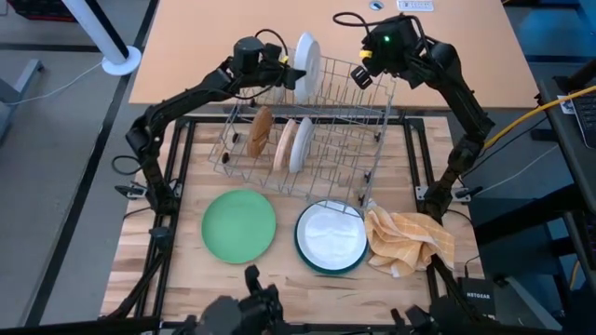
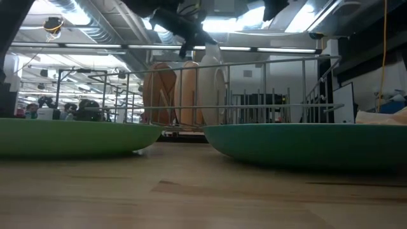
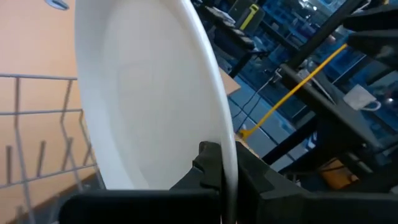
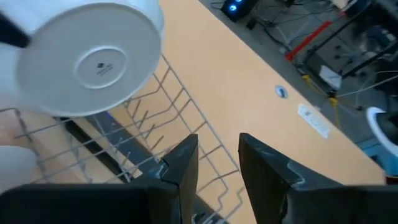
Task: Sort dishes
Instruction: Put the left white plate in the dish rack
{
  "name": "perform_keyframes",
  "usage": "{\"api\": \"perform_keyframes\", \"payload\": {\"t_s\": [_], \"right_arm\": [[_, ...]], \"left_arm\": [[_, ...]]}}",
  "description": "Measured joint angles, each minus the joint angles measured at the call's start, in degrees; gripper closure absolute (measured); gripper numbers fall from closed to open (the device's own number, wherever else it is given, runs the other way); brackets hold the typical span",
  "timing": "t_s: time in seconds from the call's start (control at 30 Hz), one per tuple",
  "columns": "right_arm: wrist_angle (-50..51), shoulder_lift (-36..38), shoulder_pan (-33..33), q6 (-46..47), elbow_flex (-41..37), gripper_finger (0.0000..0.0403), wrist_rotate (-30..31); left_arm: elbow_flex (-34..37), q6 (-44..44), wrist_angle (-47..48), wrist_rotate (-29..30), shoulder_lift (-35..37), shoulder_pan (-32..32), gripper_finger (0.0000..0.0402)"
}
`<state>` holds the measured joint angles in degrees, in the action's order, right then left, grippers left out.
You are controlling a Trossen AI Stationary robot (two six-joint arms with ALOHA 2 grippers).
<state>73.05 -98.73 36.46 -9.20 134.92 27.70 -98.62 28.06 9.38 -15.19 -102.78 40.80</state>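
Pale wood tabletop [image 1: 279, 279] carries a grey wire rack [image 1: 326, 149] toward its far side, and the arms work over that rack's far edge. Left gripper [image 1: 291, 70] is clamped on the rim of a white plate [image 1: 308, 63], holding it upright and edge-on above the rack, a pose that suits sliding it down between the wires. Right gripper [image 1: 363, 73] hangs just beside it over the rack's far right corner, fingers parted and empty, probably waiting. Three plates already stand on edge in the slots: a brown plate [image 1: 260, 131], a tan plate [image 1: 285, 141] and a second white plate [image 1: 302, 143]. Near the front, a green plate [image 1: 238, 226] lies flat, and a teal plate [image 1: 307, 249] holds a white one; both look unsorted. Touching that stack's right side is a crumpled yellow checked cloth [image 1: 408, 240].
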Motion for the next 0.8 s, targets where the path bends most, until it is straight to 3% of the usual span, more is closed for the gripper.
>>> {"api": "perform_keyframes", "payload": {"t_s": [0.43,0.8], "right_arm": [[-0.48,-2.61,0.31,2.93,0.02,0.0283,-3.92],[-1.46,-5.46,0.31,4.46,-0.01,0.0283,-5.33]], "left_arm": [[-0.01,-9.04,0.10,-3.46,-0.67,3.66,0.0400],[0.03,-10.26,-0.44,-7.12,-3.56,3.22,0.0400]]}}
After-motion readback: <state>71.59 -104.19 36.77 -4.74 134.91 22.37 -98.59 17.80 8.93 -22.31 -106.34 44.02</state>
